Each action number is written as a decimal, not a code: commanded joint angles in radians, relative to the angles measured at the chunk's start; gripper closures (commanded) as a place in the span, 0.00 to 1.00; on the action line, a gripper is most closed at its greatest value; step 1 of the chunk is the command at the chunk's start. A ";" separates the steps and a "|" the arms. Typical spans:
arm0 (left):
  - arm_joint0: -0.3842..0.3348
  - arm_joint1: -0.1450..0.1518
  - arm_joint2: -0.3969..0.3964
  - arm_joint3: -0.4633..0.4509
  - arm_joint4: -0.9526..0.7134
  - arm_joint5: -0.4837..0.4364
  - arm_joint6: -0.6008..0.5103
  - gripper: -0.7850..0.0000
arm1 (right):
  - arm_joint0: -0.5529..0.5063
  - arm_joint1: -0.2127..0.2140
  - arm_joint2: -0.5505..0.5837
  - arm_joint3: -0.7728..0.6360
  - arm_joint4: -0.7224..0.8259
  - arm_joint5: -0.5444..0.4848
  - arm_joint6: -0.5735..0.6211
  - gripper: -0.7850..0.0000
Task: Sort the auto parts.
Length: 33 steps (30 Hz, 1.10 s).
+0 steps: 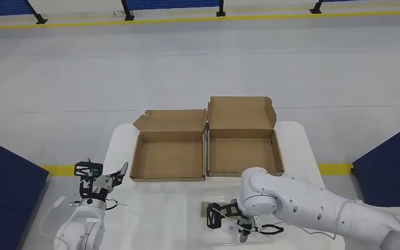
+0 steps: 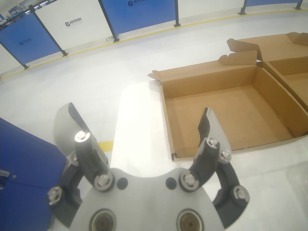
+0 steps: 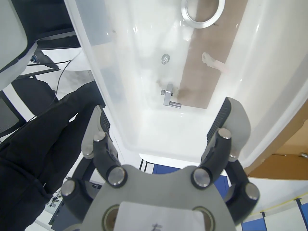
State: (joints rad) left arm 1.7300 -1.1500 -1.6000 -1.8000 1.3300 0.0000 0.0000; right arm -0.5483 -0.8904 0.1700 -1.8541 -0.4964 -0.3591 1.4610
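The left box ahead of the wide-open left gripper (image 2: 138, 108) is empty; a small metal part looks sorted into the right one. The right gripper (image 3: 163, 108), also wide, hangs over a ring (image 3: 203, 6), bolt (image 3: 165, 58) and bracket (image 3: 169, 94)

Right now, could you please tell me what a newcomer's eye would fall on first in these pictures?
Two open cardboard boxes sit side by side on the white table. The open right hand hangs over a clear plastic bin holding a metal ring and smaller metal parts. The left hand, also open, faces the left box.
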 commanded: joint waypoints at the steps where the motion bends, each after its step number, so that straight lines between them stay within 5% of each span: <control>1: 0.000 0.000 0.000 0.000 0.000 0.000 0.000 0.00 | 0.000 0.000 0.000 0.000 0.004 0.000 0.000 0.00; 33: 0.000 0.000 0.000 0.000 0.000 0.000 0.000 0.00 | -0.107 0.010 0.007 0.083 -0.116 0.008 -0.043 0.00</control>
State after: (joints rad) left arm 1.7300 -1.1500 -1.6000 -1.8000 1.3300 0.0000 0.0000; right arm -0.6501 -0.8799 0.1766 -1.7749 -0.6065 -0.3508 1.4229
